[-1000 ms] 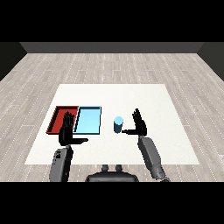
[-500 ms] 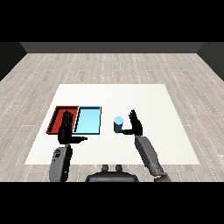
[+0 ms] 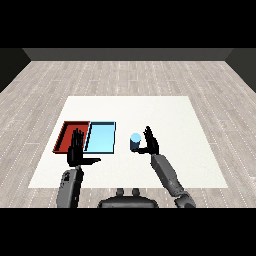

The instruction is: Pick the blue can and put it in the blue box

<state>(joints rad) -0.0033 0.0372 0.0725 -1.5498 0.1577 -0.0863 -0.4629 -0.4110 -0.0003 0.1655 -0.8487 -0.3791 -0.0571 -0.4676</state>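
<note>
Just right of the blue can (image 3: 135, 141) my right hand (image 3: 150, 143) is spread; I should curl round its middle, keeping it upright, before carrying it left to the blue tray (image 3: 101, 137)

One blue can (image 3: 135, 141), two trays: one red tray (image 3: 64, 134), one light blue tray (image 3: 101, 137).

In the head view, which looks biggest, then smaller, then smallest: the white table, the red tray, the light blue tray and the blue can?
1. White table, by far the largest.
2. Red tray and light blue tray: they look about alike, so I won't rank them.
3. Small blue can, the smallest.
</note>
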